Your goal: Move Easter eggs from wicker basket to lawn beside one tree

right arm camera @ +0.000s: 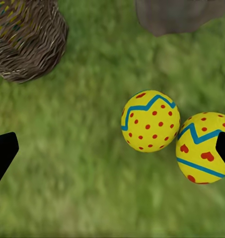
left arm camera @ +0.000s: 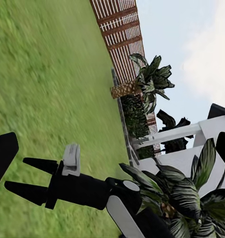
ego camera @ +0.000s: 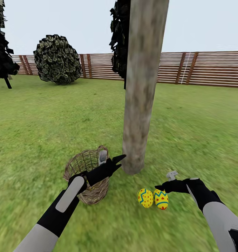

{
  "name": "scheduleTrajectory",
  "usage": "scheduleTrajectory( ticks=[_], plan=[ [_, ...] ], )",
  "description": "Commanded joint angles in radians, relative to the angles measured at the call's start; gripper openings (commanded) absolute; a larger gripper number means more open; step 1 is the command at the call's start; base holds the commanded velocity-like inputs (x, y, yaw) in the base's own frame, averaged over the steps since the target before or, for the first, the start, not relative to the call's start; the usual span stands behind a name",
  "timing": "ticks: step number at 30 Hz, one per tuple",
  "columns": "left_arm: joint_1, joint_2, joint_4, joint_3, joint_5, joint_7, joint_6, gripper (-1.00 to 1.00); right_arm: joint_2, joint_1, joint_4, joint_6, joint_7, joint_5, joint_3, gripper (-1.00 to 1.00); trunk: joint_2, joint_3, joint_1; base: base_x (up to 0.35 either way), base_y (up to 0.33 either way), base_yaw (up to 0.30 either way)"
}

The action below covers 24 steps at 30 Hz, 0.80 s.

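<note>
Jaws wide on the left gripper [ego camera: 117,161], nothing between them; hovers over the right rim of the wicker basket [ego camera: 84,171], pointing sideways toward the trunk, not down into the basket. Stands upright on the lawn [ego camera: 45,122], that basket, just left of the tree [ego camera: 141,87] chosen as the drop spot. Shows yellow and blue through the weave in the right wrist view, so probably one egg [right arm camera: 4,15] left inside. Just right of the trunk's foot, on the grass, lie the dotted egg [ego camera: 145,198] and the heart-marked egg [ego camera: 161,199], touching or nearly so, close enough to the trunk to count as next to it. Jaws wide too on the right gripper [ego camera: 159,186], empty, poised just above the heart-marked egg, likely having let go of it. Leaves, by this reading, one egg to fetch and set beside the pair
</note>
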Motion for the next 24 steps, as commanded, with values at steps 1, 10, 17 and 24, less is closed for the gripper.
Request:
scheduleTrajectory(
  ticks=[1, 10, 17, 24],
  plan=[
    [-0.001, 0.0, 0.0, 0.0, 0.002, -0.001, 0.003, 1.0, 0.001, 0.0, -0.002, 0.007, 0.007, 0.007, -0.007, 1.0, 0.007, 0.001, -0.004, 0.0, 0.0, 0.0],
    [-0.001, 0.0, 0.001, 0.0, 0.002, -0.001, 0.003, 1.0, 0.001, 0.0, -0.002, 0.007, 0.006, 0.007, -0.007, 1.0, 0.07, 0.015, -0.039, 0.0, 0.0, 0.0],
    [-0.001, 0.001, 0.002, 0.0, 0.003, -0.003, 0.001, 1.0, 0.001, 0.0, -0.002, 0.007, 0.006, 0.007, -0.007, 1.0, 0.098, 0.016, -0.054, 0.0, 0.0, 0.0],
    [-0.001, 0.001, 0.022, 0.018, 0.004, -0.005, -0.002, 1.0, 0.001, 0.0, -0.002, 0.007, 0.005, 0.007, -0.007, 1.0, 0.098, 0.006, -0.054, 0.003, 0.004, 0.0]
  ],
)
